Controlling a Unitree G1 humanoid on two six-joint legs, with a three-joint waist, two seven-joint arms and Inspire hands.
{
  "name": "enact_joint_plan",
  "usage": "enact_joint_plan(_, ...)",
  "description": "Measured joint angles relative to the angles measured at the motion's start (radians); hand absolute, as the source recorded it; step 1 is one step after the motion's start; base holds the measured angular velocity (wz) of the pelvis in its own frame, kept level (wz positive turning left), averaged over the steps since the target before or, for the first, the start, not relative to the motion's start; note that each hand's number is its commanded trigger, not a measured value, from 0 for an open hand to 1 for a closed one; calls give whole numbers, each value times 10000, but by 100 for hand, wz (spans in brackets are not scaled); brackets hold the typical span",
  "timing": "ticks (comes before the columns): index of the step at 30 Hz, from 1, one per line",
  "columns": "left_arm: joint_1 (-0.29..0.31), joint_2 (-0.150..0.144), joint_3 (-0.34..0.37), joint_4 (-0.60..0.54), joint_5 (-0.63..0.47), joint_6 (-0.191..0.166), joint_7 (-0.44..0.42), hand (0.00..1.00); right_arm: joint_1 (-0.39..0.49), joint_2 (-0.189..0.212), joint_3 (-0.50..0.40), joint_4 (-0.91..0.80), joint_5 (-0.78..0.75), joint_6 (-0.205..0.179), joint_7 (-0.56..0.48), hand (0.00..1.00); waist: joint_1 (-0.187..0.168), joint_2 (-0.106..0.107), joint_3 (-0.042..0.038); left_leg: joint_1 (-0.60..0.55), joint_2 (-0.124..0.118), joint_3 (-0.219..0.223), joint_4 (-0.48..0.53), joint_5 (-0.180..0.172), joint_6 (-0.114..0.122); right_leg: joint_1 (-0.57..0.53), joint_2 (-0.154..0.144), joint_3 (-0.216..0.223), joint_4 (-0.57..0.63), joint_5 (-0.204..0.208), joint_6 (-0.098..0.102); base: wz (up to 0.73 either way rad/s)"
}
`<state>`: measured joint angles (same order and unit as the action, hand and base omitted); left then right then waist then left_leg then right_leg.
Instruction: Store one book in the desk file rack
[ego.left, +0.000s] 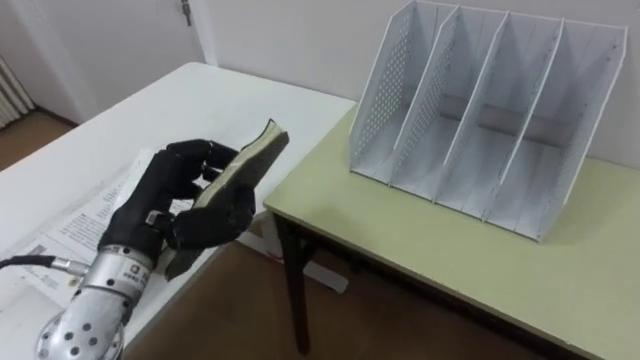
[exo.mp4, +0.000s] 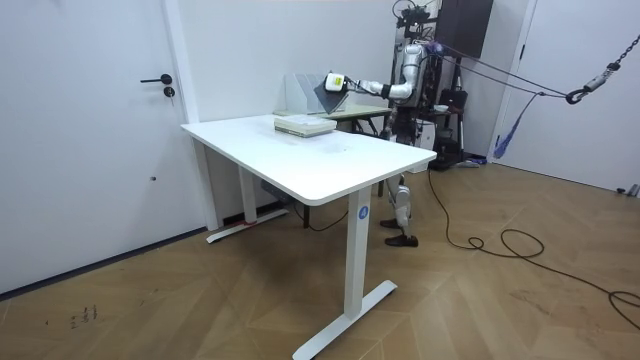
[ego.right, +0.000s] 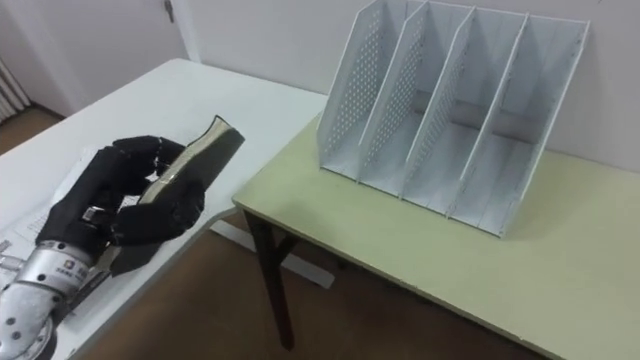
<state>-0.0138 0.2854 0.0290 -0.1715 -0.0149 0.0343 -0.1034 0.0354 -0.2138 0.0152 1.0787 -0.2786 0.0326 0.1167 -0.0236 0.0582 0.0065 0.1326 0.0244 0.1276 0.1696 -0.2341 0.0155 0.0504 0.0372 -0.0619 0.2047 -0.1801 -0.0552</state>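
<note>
Book (ego.left: 250, 155) clasped in left hand (ego.left: 165, 195), well apart fr. rack (ego.left: 480, 110).

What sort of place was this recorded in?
Probably an office or lab workroom: a large white desk, a smaller desk carrying a white file rack, and a plain white door above wood flooring.

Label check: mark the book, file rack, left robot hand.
book (ego.left: 256, 150): left eye view, upper edge.
file rack (ego.left: 385, 92): left eye view, perforated side wall.
left robot hand (ego.left: 152, 195): left eye view, back of hand.
</note>
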Motion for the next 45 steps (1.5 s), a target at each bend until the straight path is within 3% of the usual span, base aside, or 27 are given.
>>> enact_joint_plan(1,-1,0,62,0,-495,-5,-132,100,66,7,11,-1040,52,-18,125,0,6,3,-2,-1,2,-1,5,0,0,5,-9,-54,-4,2,-4,0)
enact_joint_plan(5,-2,3,76,-80,-1573,-295,-545,100,-62,135,41,-3247,1043,-822,473,0,11,-32,-12,65,29,-112,11,-2,-3,161,-64,-376,-54,3,-5,14)
enact_joint_plan(12,75,59,192,-310,-2246,-476,-1135,100,435,52,145,-6053,1271,-799,1636,0,315,-108,-4,207,-18,-225,9,0,-5,362,-142,-498,-77,-15,27,7)
enact_joint_plan(18,691,72,698,-374,-4499,-509,-1938,100,805,-242,184,-7623,2046,-740,2998,0,317,-296,23,334,-29,-201,18,0,-4,374,-160,-445,0,-28,45,-2)
enact_joint_plan(20,767,71,853,-373,-5271,-503,-2554,100,835,-252,80,-8021,2494,-716,3675,0,335,-359,37,345,-24,-193,25,1,-4,386,-160,-443,15,-28,45,0)
enact_joint_plan(25,777,72,858,-340,-6794,-472,-3530,100,824,-301,-35,-8730,4214,-157,5001,0,301,-434,73,208,-28,-216,174,-1,-4,327,-182,-490,4,-33,48,2)
enact_joint_plan(30,782,71,863,-297,-8126,-113,-4289,100,825,-387,-443,-9510,5676,333,6195,0,346,-448,74,101,-22,-218,201,-1,-4,179,-186,-472,107,-34,40,0)
enact_joint_plan(35,779,72,844,-214,-9477,278,-5653,100,807,-504,-591,-9907,7043,718,7158,0,373,-496,53,103,-21,-215,220,-1,-4,163,-192,-459,161,-40,35,0)
enact_joint_plan(45,754,157,407,546,-10124,973,-6880,100,738,-495,-542,-9906,7908,1480,7721,0,598,-651,-1,-21,-18,-196,374,-3,-5,4,-210,-429,304,-73,16,-1)
